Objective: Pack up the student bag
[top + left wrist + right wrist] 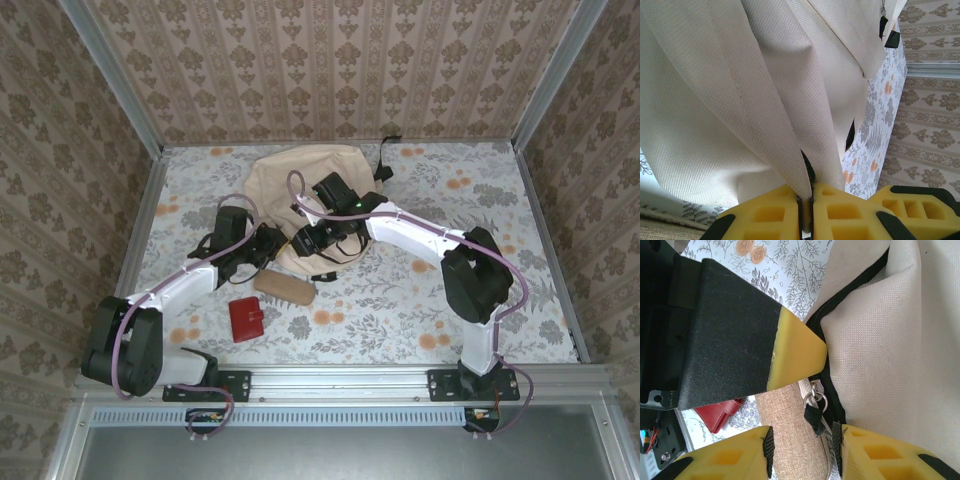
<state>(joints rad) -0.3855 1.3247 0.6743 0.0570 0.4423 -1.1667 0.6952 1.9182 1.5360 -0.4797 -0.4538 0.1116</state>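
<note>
The beige student bag (300,180) lies at the back middle of the table. My left gripper (268,245) is at the bag's near edge, shut on a fold of its cream fabric (807,202) beside a dark zipper. My right gripper (318,240) stands just to the right of it, jaws open. In the right wrist view, a metal ring with a black pull tab (815,412) hangs between the right gripper's (802,446) pads, at the bag's dark zipper edge (840,305). The tab touches neither pad. The left gripper's yellow-tipped finger (795,352) lies just above the pull.
A tan fabric pouch (285,288) lies right in front of the bag, under my right gripper's jaws (790,440). Left of the pouch, a red wallet (245,318) sits on the floral tablecloth. Patterned walls enclose the table on three sides.
</note>
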